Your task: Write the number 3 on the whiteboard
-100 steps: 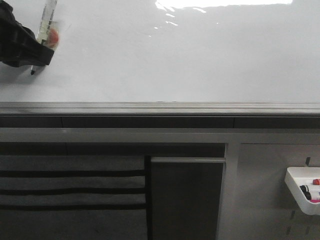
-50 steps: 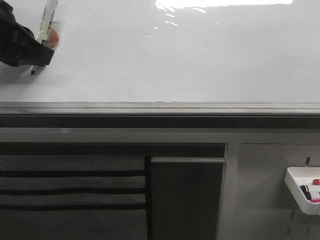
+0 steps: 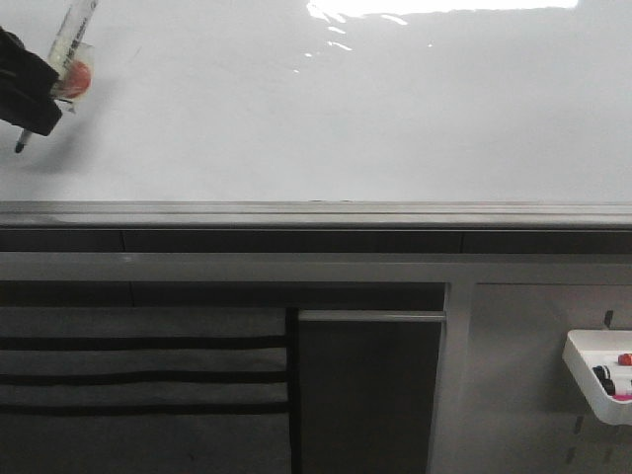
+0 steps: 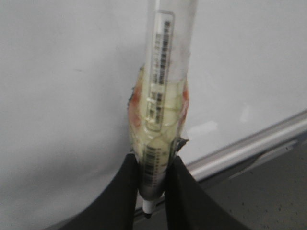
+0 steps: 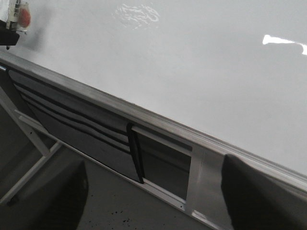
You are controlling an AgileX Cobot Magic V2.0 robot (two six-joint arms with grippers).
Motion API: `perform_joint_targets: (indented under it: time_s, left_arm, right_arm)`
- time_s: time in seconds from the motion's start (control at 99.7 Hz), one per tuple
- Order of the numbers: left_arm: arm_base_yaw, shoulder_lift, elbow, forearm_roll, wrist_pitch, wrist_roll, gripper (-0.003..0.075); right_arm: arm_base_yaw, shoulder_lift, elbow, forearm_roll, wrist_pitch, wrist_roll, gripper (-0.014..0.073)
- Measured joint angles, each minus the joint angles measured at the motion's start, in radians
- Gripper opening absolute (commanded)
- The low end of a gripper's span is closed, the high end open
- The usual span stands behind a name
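The whiteboard point(image 3: 346, 109) is a large glossy white panel filling the upper front view. No number 3 or any stroke shows on it. My left gripper point(image 3: 30, 109) is at the board's far left, shut on a clear-barrelled marker point(image 3: 71, 44) with its dark tip point(image 3: 19, 148) pointing down-left. I cannot tell whether the tip touches the board. In the left wrist view the marker point(image 4: 163, 96) sits clamped in the left gripper point(image 4: 151, 191). My right gripper point(image 5: 153, 201) is open and empty, low in front of the board's frame.
A grey metal rail point(image 3: 316, 212) runs along the board's lower edge. Below it are a dark slatted panel point(image 3: 138, 365) and a grey perforated panel point(image 3: 513, 375) with a small white tray point(image 3: 599, 375) holding markers.
My left gripper has moved left toward the frame edge with the marker, which now tilts more. The tip has shifted left. No mark has appeared on the board.
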Motion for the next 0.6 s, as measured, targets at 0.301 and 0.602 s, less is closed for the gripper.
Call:
perform_joint_targets:
  time_s: [0.301, 0.602]
  left_arm:
    - [-0.062, -0.117, -0.127, 0.002, 0.411, 0.152, -0.0018]
    - [-0.256, -0.131, -0.223, -0.103, 0.707, 0.390, -0.0018]
  right_arm:
    - [0.012, 0.110, -0.149, 0.168, 0.255, -0.189, 0.0518]
    - [0.020, 0.395, -0.347, 0.483, 0.452, -0.651, 0.0518]
